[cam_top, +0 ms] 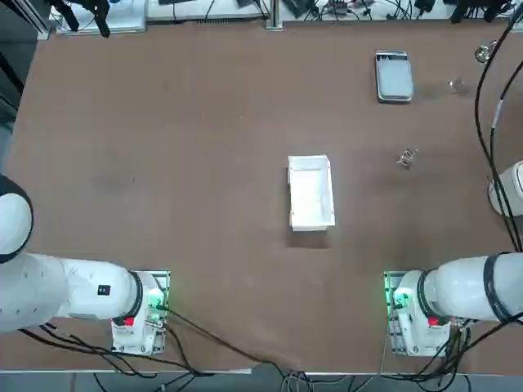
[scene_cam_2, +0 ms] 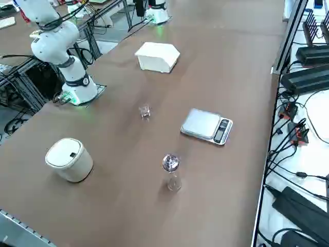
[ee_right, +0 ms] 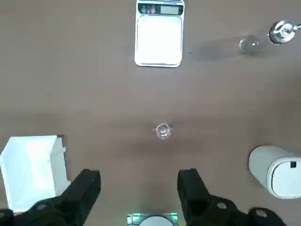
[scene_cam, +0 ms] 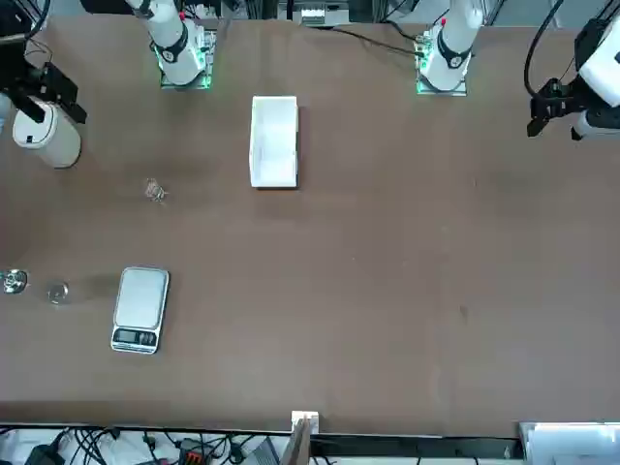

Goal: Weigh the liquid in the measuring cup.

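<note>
Surface (cam_top: 204, 106) spreads wide beneath everything, brown and matte. Above its right part hangs the right gripper (ee_right: 138, 197), with its fingers wide apart and nothing between them. The white rectangular box (cam_top: 310, 194) rests near the middle of the surface, to the left of the measuring cup and well apart from it. A white lidded canister (scene_cam_2: 70, 160) stands over on the right side. The scale (cam_top: 395, 78) lies farther from the robot's bases than the cup, its pan bare and its display turned to the far side.

Smaller again, a clear glass item with a shiny metal top stands upright, to the right of the scale. The measuring cup (ee_right: 163, 131), tiny and transparent, is on the surface between the scale and the right arm's base, touching neither. Whether it contains liquid, I cannot tell.

The step in hand looks like the approach to the cup, ahead of any weighing. Next, the gripper needs to center over it, descend and close gently, then carry it level to the pan. Clear walls may hide its edges, and a careless pinch or tilt could spill the contents.
</note>
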You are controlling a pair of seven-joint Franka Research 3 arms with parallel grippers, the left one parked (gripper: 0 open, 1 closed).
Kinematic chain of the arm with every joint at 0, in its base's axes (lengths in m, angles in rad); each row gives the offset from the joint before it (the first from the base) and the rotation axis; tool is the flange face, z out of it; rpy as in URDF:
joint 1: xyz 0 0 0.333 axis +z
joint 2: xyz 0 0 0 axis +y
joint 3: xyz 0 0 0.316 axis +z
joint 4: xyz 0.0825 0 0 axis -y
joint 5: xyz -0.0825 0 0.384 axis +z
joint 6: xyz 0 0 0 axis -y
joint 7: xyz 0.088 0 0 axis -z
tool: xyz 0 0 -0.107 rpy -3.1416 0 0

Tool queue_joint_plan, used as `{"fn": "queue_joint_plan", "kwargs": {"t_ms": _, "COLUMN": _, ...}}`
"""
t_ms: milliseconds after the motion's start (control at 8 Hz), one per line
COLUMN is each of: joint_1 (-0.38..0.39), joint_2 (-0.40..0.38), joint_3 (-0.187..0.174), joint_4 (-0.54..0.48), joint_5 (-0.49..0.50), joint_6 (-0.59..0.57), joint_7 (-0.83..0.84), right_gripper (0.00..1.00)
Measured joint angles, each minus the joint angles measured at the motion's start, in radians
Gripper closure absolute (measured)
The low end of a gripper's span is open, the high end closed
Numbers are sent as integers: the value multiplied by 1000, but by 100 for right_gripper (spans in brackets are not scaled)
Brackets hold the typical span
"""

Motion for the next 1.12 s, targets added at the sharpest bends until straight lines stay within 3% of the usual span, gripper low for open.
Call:
{"fn": "queue_joint_plan", "kwargs": {"t_ms": 625, "joint_1": 27, "joint_2": 1, "joint_3": 11, "joint_4": -3, "joint_5": -5, "joint_6": 1, "joint_7": 70, "right_gripper": 0}}
{"fn": "queue_joint_plan", "kwargs": {"t_ms": 875, "joint_1": 95, "joint_2": 52, "joint_3": 55, "joint_4": -18, "joint_5": -56, "joint_6": 10, "joint_7": 251, "right_gripper": 0}}
{"fn": "queue_joint_plan", "kwargs": {"t_ms": 1125, "joint_1": 205, "joint_2": 164, "joint_3": 72, "joint_4": -28, "joint_5": -143, "joint_6": 43, "joint_7": 485, "right_gripper": 0}}
